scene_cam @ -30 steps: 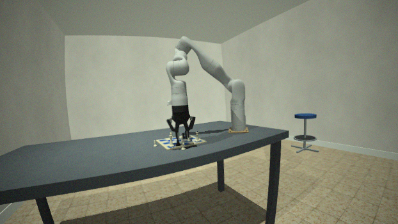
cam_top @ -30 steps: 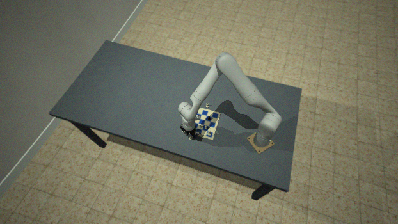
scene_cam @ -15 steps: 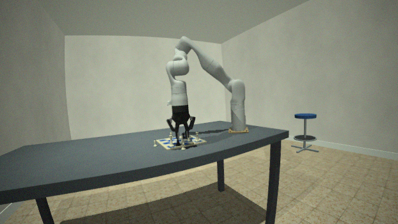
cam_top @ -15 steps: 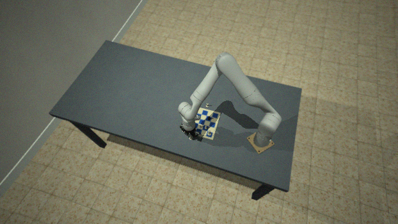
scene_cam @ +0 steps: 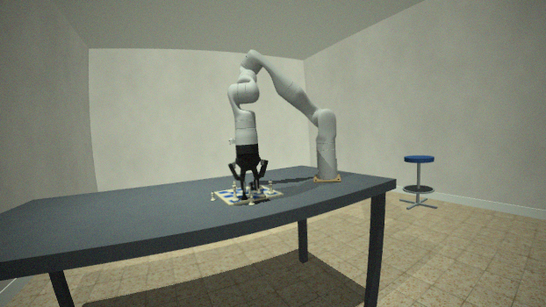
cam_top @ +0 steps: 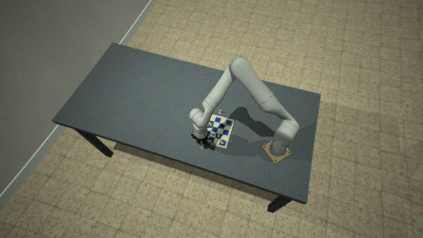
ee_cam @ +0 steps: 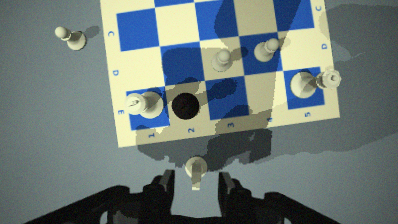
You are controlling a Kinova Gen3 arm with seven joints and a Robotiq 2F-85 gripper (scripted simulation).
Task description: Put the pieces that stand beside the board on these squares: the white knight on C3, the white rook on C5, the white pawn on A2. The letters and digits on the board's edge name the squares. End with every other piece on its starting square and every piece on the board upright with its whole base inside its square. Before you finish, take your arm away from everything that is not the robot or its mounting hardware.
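Observation:
In the wrist view the blue and cream chessboard point(ee_cam: 220, 65) fills the upper part. My gripper point(ee_cam: 196, 183) hangs low over the table just off the board's edge marked with digits. Its fingers stand partly open on either side of a small white piece point(ee_cam: 195, 170) that stands on the table. They do not touch it, and I cannot tell its kind. A white pawn point(ee_cam: 70, 39) stands off the board at the upper left. On the board are a white king point(ee_cam: 144, 104) on E1, a black piece point(ee_cam: 185, 106) on E2, two small white pieces point(ee_cam: 221, 59) point(ee_cam: 265, 50) and a tall white piece point(ee_cam: 309, 82) on E5.
The board point(cam_top: 219, 130) lies near the table's front edge, with the gripper point(cam_top: 202, 141) at its corner. The arm's base point(cam_top: 276, 151) is bolted to the right of it. A blue stool point(scene_cam: 418, 180) stands on the floor far to the right.

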